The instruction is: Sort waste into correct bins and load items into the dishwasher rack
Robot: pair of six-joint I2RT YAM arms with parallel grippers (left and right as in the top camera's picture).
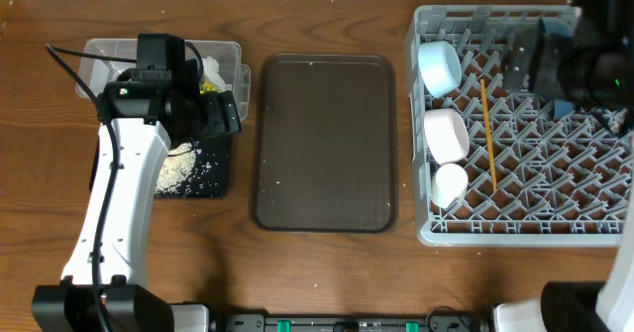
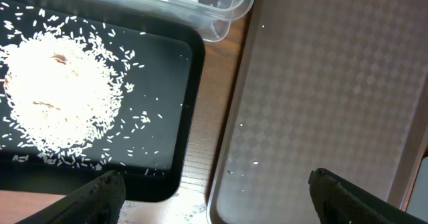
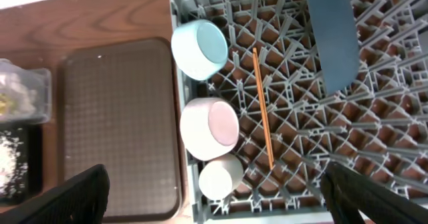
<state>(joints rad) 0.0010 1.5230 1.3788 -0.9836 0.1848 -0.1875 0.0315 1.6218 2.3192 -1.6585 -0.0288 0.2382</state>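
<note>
Inside the dishwasher rack, the chopstick is lying flat, long axis running far to near; the left hand and right hand are hanging spread, empty.

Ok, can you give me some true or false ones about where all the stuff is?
1. The brown tray lies between the black tray and the grey dish rack. True.
2. The light blue bowl sits on the brown tray. False: it is in the dish rack.
3. The rice is piled on the black tray. True.
4. The small white cup is on the black tray. False: it is in the dish rack, next to the white bowl.
5. A wooden chopstick lies in the dish rack. True.
</note>
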